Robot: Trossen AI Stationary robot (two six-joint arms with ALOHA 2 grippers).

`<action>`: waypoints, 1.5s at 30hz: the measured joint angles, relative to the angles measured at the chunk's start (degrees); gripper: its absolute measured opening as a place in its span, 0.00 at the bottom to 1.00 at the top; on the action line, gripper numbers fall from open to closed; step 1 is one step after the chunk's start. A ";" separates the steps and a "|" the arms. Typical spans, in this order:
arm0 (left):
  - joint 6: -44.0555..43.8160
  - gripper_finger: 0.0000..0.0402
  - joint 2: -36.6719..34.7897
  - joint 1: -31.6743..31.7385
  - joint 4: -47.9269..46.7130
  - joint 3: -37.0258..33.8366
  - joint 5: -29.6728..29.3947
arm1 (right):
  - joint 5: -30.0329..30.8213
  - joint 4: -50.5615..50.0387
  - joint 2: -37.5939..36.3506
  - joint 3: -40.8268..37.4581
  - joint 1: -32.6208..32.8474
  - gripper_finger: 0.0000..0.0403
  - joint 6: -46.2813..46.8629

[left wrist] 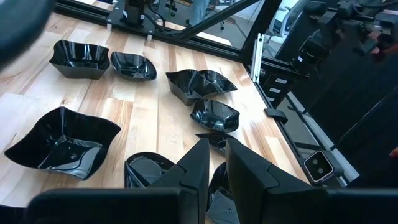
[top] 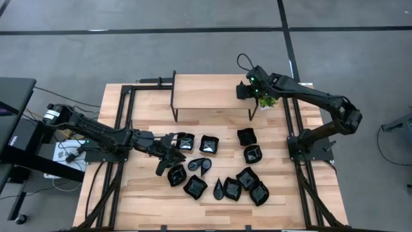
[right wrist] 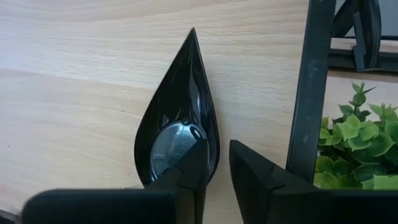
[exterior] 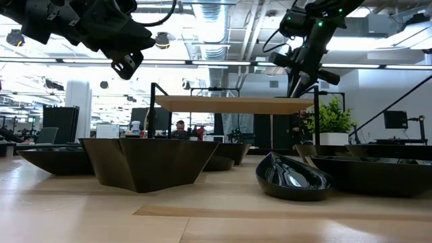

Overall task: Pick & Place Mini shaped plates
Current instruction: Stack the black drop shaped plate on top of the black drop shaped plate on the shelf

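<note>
1. Flanking the rounded end of a teardrop plate (right wrist: 180, 118), the right gripper (right wrist: 214, 165) has its fingers slightly apart; whether they pinch its rim is unclear.
2. That plate lies on the raised wooden shelf (top: 212, 90), beside a black shelf post (right wrist: 311, 87) and the potted plant (right wrist: 354, 149).
3. The left gripper (top: 168, 154), fingers nearly together and empty, hovers above the mini shaped plates (top: 222, 174) scattered on the table (top: 148, 200).

Glossy black mini shaped plates (top: 222, 174), clustered on table
</note>
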 joint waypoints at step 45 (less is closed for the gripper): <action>4.52 0.19 0.00 1.14 -3.06 0.00 -1.74 | -0.73 12.76 16.57 4.22 56.94 0.17 2.16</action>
